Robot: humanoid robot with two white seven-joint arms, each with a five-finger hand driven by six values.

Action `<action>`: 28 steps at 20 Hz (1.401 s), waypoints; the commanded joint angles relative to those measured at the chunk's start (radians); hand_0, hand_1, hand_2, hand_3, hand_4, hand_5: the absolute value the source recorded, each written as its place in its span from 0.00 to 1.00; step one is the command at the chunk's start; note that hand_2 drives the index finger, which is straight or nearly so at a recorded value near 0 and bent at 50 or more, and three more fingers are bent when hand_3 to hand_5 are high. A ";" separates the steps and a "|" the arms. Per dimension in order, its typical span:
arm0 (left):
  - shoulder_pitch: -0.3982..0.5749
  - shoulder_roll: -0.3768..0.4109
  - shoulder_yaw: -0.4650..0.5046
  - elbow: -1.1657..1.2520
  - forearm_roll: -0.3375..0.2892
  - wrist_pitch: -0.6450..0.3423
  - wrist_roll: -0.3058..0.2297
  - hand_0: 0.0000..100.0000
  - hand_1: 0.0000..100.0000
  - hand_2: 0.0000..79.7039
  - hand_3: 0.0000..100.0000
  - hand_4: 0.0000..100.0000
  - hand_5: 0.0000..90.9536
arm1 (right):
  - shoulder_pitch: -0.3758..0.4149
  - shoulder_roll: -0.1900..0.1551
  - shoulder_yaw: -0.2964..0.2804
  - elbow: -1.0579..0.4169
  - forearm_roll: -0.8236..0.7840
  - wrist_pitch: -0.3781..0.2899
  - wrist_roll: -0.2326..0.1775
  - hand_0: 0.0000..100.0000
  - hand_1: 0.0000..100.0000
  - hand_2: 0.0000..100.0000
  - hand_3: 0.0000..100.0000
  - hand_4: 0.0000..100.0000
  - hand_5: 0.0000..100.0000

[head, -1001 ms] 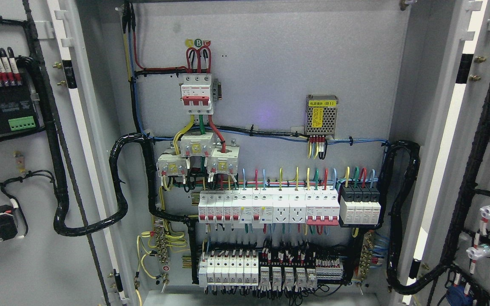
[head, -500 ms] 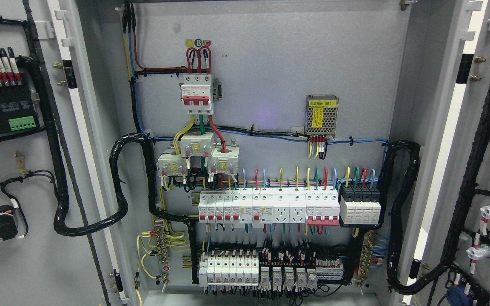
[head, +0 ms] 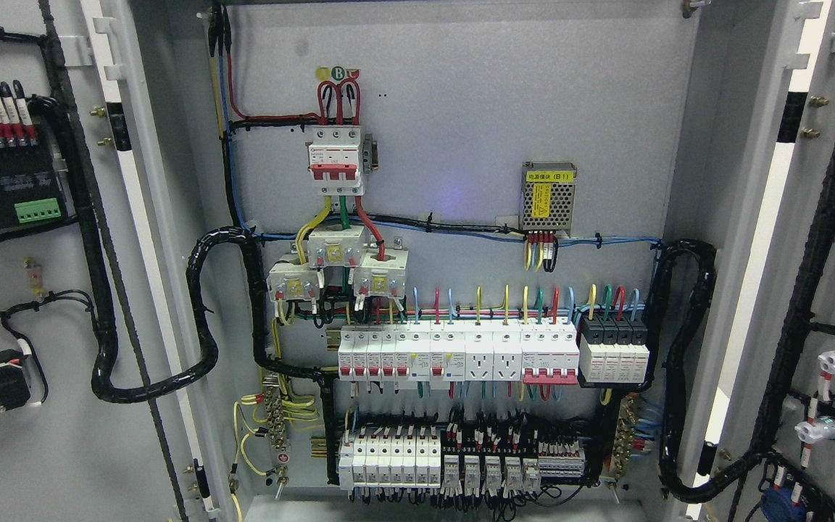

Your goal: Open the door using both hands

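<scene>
With both doors swung wide, left door (head: 33,290) and right door (head: 823,254) flank the panel (head: 461,217). No robot hand in view; grip state unknowable. Judgement: task looks done; withdraw clear of door wiring.

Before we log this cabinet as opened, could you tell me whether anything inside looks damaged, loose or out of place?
Nothing stands out. Both doors, left and right, stand wide open; the breaker rows sit level and the black cable looms look tidily routed.
</scene>
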 commanded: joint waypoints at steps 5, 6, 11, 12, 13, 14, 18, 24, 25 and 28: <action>-0.006 -0.001 0.030 0.001 0.002 0.000 -0.009 0.00 0.00 0.00 0.00 0.00 0.00 | 0.000 0.028 0.003 0.011 0.001 0.017 -0.008 0.38 0.00 0.00 0.00 0.00 0.00; -0.007 -0.001 0.030 0.001 0.000 0.000 -0.011 0.00 0.00 0.00 0.00 0.00 0.00 | 0.000 0.028 0.003 0.009 0.001 0.017 -0.008 0.38 0.00 0.00 0.00 0.00 0.00; -0.009 -0.003 0.029 0.000 0.000 0.000 -0.012 0.00 0.00 0.00 0.00 0.00 0.00 | -0.013 0.028 0.006 0.014 0.001 0.018 -0.008 0.38 0.00 0.00 0.00 0.00 0.00; -0.009 -0.006 0.027 0.001 0.000 0.000 -0.012 0.00 0.00 0.00 0.00 0.00 0.00 | -0.014 0.026 0.006 0.014 0.001 0.018 -0.008 0.38 0.00 0.00 0.00 0.00 0.00; -0.010 -0.009 0.027 0.001 0.000 0.000 -0.012 0.00 0.00 0.00 0.00 0.00 0.00 | -0.016 0.028 0.005 0.014 0.002 0.020 -0.008 0.38 0.00 0.00 0.00 0.00 0.00; -0.009 -0.009 0.027 0.001 0.000 0.000 -0.014 0.00 0.00 0.00 0.00 0.00 0.00 | -0.019 0.028 0.005 0.014 0.001 0.024 -0.008 0.38 0.00 0.00 0.00 0.00 0.00; -0.009 -0.009 0.027 0.001 0.000 0.000 -0.015 0.00 0.00 0.00 0.00 0.00 0.00 | -0.020 0.026 0.002 0.014 0.001 0.027 -0.008 0.38 0.00 0.00 0.00 0.00 0.00; -0.009 -0.011 0.027 0.003 0.000 0.000 -0.015 0.00 0.00 0.00 0.00 0.00 0.00 | -0.033 0.026 -0.008 0.014 0.001 0.041 -0.008 0.38 0.00 0.00 0.00 0.00 0.00; -0.009 -0.011 0.026 0.003 -0.001 0.000 -0.015 0.00 0.00 0.00 0.00 0.00 0.00 | -0.033 0.025 -0.009 0.014 0.001 0.041 -0.008 0.38 0.00 0.00 0.00 0.00 0.00; -0.009 -0.011 0.026 0.003 -0.001 0.000 -0.015 0.00 0.00 0.00 0.00 0.00 0.00 | -0.037 0.026 -0.032 0.014 0.001 0.041 -0.008 0.38 0.00 0.00 0.00 0.00 0.00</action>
